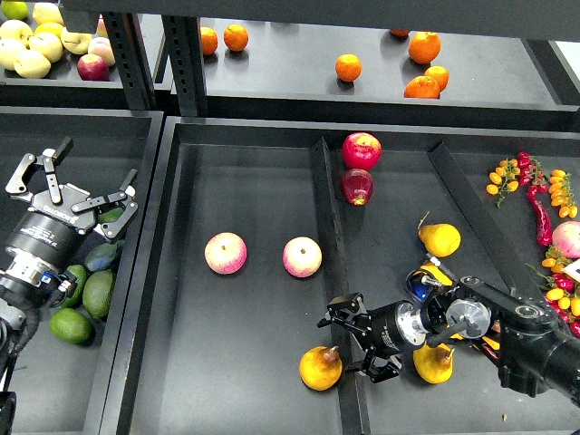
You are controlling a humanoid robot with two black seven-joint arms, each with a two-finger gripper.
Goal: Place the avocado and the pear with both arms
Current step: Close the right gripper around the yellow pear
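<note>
Several dark green avocados [98, 292] lie in the left bin under my left arm. My left gripper [80, 184] is open and empty, hovering just above and behind them. An orange-yellow pear [321, 367] lies at the front right of the middle tray, by the divider. My right gripper [355, 342] is open and empty. It reaches left across the divider, its fingers just right of that pear and not closed on it. More pears [439, 238] lie in the right tray; one [433, 362] is partly hidden under my right arm.
Two pink apples [226, 252] [302, 256] sit mid-tray. Two red apples [362, 149] lie just right of the divider [328, 227]. Oranges [348, 67] are on the back shelf, yellow apples [32, 54] at top left. Chillies [536, 204] and small tomatoes lie at the far right.
</note>
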